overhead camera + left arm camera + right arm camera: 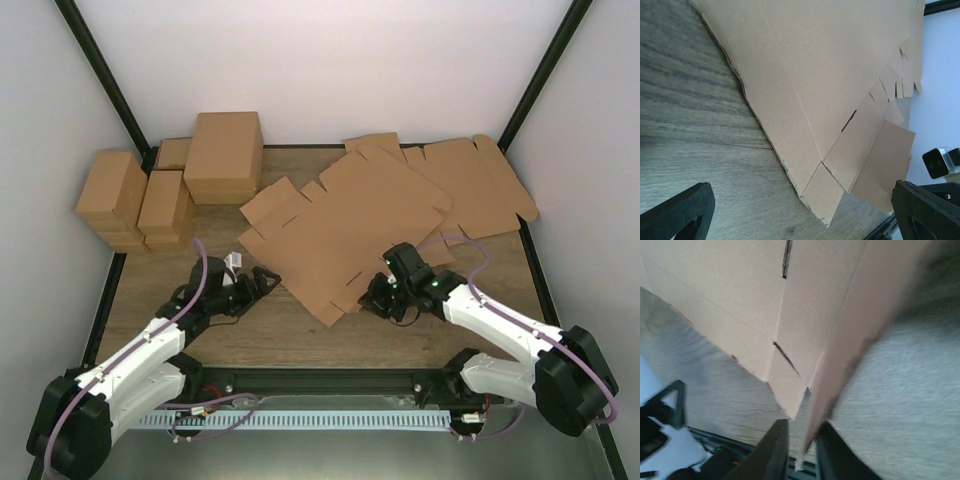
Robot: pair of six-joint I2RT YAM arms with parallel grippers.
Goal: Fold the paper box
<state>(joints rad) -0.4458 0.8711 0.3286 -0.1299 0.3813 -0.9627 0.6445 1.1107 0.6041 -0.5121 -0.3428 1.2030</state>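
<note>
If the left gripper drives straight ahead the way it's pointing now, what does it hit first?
Probably the near corner flap of the paper box, across a strip of bare table. How high the open left gripper rides is unclear.

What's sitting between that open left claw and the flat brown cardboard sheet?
Nothing: only bare wooden table separates the left gripper from the paper box, clearest in the left wrist view.
</note>
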